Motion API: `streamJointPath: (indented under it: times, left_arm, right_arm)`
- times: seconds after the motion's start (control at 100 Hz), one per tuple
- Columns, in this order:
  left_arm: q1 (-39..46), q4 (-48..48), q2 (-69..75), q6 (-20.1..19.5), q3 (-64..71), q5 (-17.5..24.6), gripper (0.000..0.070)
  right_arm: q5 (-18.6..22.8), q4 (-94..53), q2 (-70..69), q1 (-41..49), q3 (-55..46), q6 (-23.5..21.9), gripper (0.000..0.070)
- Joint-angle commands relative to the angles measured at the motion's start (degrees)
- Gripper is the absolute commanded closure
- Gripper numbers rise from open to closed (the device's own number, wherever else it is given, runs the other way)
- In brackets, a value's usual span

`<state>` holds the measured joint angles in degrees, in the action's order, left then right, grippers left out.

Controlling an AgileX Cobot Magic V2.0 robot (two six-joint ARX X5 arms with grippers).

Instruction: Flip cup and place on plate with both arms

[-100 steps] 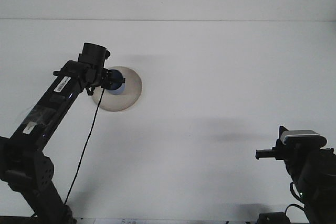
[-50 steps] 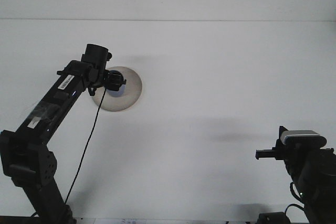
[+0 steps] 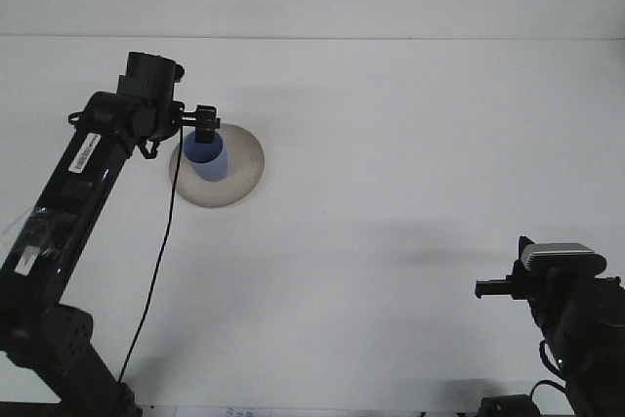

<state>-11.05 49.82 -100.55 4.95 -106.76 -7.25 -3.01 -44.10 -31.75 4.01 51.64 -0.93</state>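
One blue cup (image 3: pixel 204 160) now stands on the plate (image 3: pixel 244 165) — left gripper (image 3: pixel 205 127) lifted back above it, grip state unclear; placement looks nearly done.

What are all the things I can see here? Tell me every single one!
cup: one, blue, standing on the plate, at the tip of the left gripper
plate: one, beige, round, on the table, left of centre
table: one, white, fills most of the view
cable: one, black, hangs along the left arm
left arm: one, black, reaches from bottom left to the plate
left gripper: one, black, just above the cup
right arm: one, black, bottom right corner
right gripper: one, black, pointing left, far from the plate
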Motion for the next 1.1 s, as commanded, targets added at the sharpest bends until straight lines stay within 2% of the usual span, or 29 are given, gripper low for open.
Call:
streamJointPath:
  times: [0.0,0.08,0.26,0.46,0.66,0.71,0.76,0.86,1.09]
  left_arm:
    - [-0.6,-0.9,3.7,1.4,0.3,0.0,0.0154]
    - [-1.5,-2.7,9.3,2.1,4.1,0.0,0.0216]
    - [-4.3,-10.0,25.2,4.1,18.5,0.0,0.0215]
    - [-6.8,-20.7,44.1,8.2,39.4,0.0,0.0214]
    - [-7.0,-26.2,59.6,8.2,58.6,0.0,0.0221]
    - [-7.0,-26.3,62.5,8.1,61.8,0.0,0.0278]
    - [-7.0,-26.3,64.8,8.0,64.2,0.0,0.0376]
    - [-7.0,-26.0,68.5,8.0,66.4,0.0,0.069]
    - [-7.0,-25.9,71.3,7.8,66.6,0.0,0.0688]
  right_arm:
    - [0.0,0.4,-0.3,0.0,0.7,-0.8,0.07]
    - [0.0,0.4,-0.3,0.0,0.7,-0.8,0.07]
    - [0.0,0.6,-0.2,0.0,0.7,-0.8,0.07]
    - [0.0,0.9,-0.2,0.0,0.7,-0.8,0.07]
    - [0.0,1.3,-0.2,0.0,0.7,-0.8,0.07]
    - [0.0,1.5,-0.2,0.0,0.7,-0.8,0.07]
    - [0.0,1.6,-0.2,0.0,0.7,-0.8,0.07]
    - [0.0,1.7,-0.2,0.0,0.7,-0.8,0.07]
    - [0.0,1.7,-0.2,0.0,0.7,-0.8,0.07]
